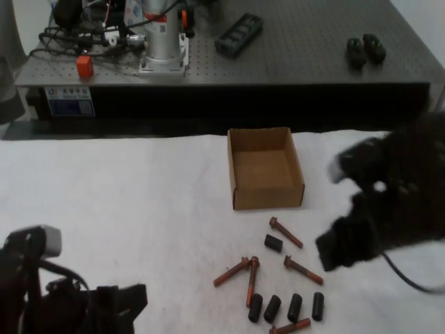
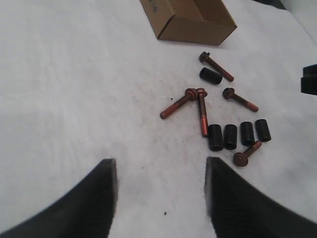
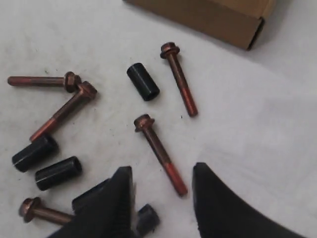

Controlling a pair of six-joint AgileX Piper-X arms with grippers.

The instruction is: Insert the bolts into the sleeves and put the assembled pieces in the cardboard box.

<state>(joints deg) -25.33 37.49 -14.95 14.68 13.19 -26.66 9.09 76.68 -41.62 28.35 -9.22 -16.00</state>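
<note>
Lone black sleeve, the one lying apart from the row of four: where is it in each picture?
High view: the lone sleeve lies just short of the cardboard box, beside a bolt.
Left wrist view: the lone sleeve lies beside the bolt nearest the cardboard box.
Right wrist view: the lone sleeve lies beside that same bolt.
Shared landmark: the cardboard box.

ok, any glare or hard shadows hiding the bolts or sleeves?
High view: even light on the white cloth, no glare on bolts. Left wrist view: only faint shadows beside sleeves. Right wrist view: soft shadow beside the cardboard box, none covering parts.
</note>
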